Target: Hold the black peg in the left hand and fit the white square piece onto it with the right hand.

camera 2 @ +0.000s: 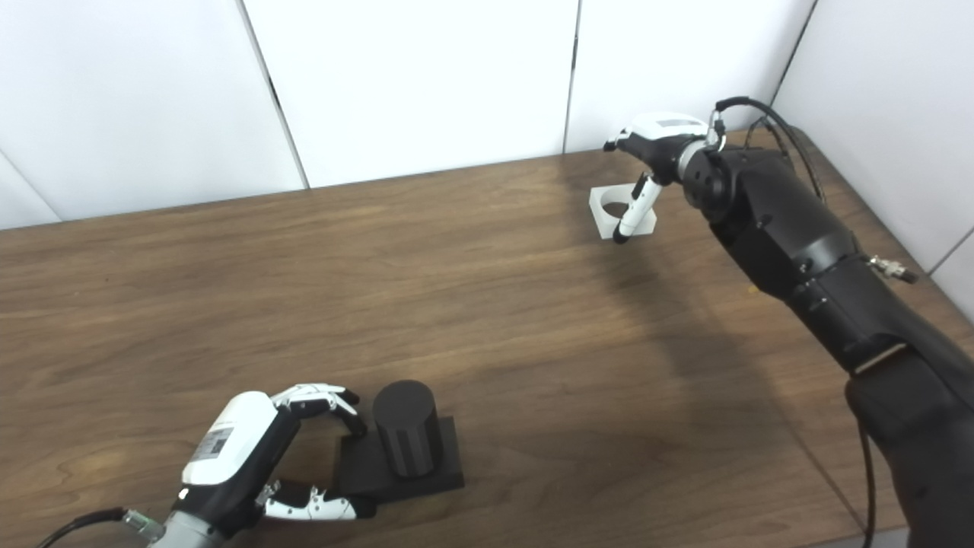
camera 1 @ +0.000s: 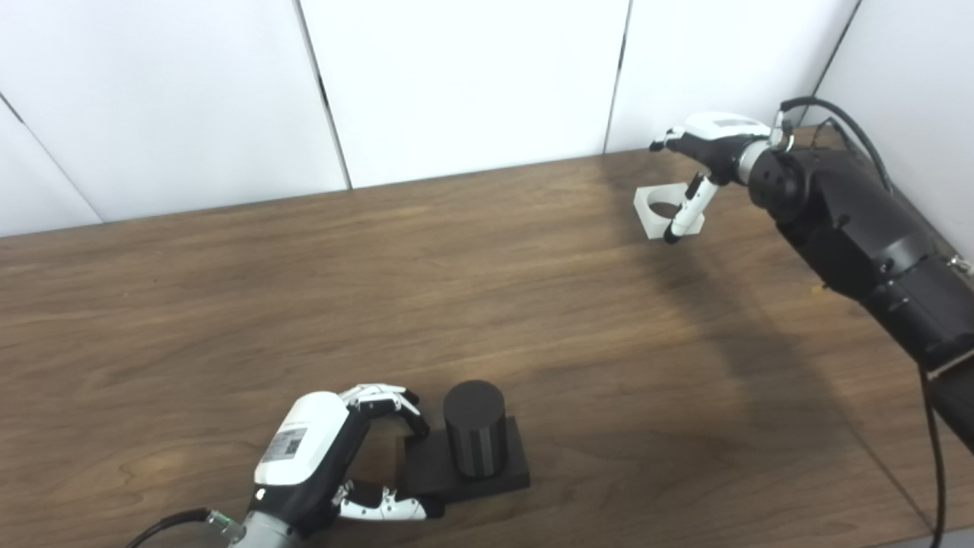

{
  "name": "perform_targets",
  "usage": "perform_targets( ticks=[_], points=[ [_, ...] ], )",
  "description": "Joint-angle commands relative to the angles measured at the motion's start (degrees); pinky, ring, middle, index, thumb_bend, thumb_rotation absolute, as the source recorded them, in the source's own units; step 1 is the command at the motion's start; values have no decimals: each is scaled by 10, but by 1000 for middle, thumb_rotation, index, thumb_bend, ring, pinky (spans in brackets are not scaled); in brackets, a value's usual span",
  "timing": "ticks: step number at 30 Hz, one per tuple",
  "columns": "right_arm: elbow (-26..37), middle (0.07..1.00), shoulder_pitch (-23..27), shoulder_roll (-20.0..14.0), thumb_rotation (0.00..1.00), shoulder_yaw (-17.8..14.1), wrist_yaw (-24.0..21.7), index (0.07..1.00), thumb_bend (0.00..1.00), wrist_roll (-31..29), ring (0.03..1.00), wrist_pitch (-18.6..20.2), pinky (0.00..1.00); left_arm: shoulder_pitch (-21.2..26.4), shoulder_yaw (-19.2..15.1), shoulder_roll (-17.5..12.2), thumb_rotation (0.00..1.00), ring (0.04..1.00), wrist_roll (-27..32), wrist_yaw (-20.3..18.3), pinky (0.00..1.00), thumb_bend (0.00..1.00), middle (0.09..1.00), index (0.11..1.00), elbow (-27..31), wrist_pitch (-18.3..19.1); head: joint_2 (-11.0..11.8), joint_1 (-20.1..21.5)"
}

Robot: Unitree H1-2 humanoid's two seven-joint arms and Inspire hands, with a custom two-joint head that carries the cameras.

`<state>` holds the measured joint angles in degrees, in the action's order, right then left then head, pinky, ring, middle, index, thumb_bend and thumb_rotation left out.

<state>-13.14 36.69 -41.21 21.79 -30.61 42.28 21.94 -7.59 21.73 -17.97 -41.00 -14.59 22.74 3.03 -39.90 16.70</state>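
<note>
Left hand (camera 1: 319, 464): fingers and thumb curled around the square base edge of the black peg (camera 1: 475, 428), apparently gripping it, near the front of the worktop (camera 1: 228, 304).
Right hand (camera 1: 704, 164): over the white square piece (camera 1: 660, 207) at the far right; fingers spread, contact unclear, so I cannot tell its grasp.
Risk: a thumb-only pinch could tip or drop the piece; a loosely held base could shift during fitting.
Count: one peg, one white piece, two hands.
</note>
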Motion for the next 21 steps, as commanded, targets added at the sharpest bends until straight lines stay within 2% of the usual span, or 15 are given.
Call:
perform_targets(
  ticks=[1, 21],
  points=[
    [2, 1000, 20, -14, 254, -6, 8, 919, 1000, 13, 1000, -9, 975, -17, 10, -11, 39, 797, -17, -37, 749, 511, 753, 488, -11, 19, 0, -1],
    [-47, 992, 19, -5, 255, 1, 16, 925, 982, 25, 1000, -7, 960, -22, 17, -6, 39, 797, -27, -40, 756, 512, 751, 488, 1, 27, 3, -8]
  ],
)
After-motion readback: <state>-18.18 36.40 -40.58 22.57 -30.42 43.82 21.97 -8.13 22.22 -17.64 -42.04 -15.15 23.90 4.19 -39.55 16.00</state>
